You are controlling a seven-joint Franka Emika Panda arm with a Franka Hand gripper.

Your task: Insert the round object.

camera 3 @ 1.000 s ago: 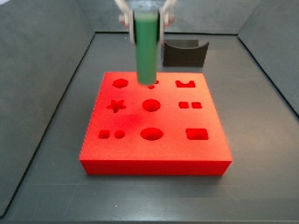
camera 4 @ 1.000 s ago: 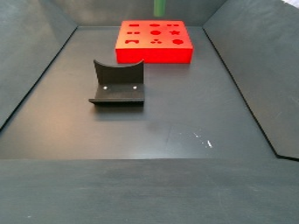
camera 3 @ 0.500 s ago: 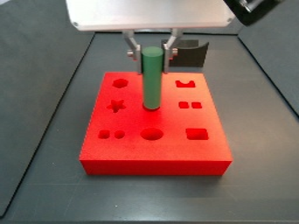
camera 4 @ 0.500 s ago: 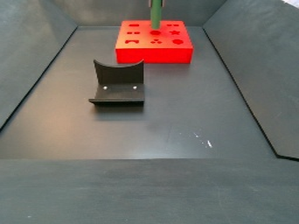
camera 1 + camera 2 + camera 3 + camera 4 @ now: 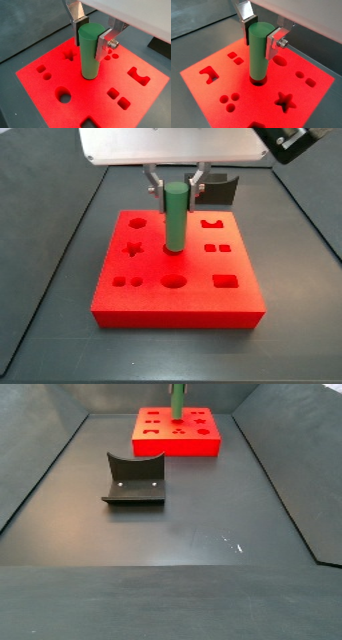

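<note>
One pincer (image 5: 93, 34) gripping upright green peg (image 5: 89, 52), red block (image 5: 147, 293), fixture (image 5: 135, 479) apart.

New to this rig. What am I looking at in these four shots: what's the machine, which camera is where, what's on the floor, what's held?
It is a single robot arm with a two-finger hand. Two pictures come from cameras on the arm's wrist, looking down past the fingers, which are flat silver plates. The other two come from cameras fixed beside the table.

On the dark floor lies a red block with cut-out holes of different shapes: round, star, square and others. In a side view, a dark L-shaped bracket, the fixture, stands apart from the block; it is part of the rig.

The hand is above the block and grips the top of the green peg, which stands upright. Its lower end sits at a round hole near the block's middle; how deep it has gone in cannot be told.
</note>
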